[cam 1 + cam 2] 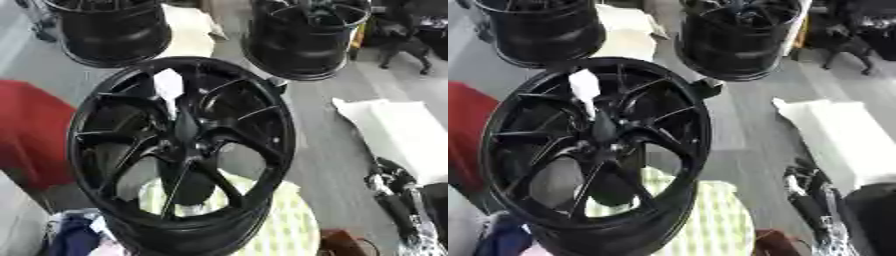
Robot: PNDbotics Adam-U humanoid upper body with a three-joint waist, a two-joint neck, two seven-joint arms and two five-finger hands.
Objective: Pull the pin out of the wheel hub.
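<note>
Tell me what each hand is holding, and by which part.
Nothing can be seen held. The right arm shows at the lower right, apart from the wheel; its hand cannot be made out. The left hand is not in view.

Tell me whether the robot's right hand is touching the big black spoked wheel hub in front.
Apart. In the right eye view the right hand sits low at the right edge, with bare grey floor between it and the black spoked wheel hub.
</note>
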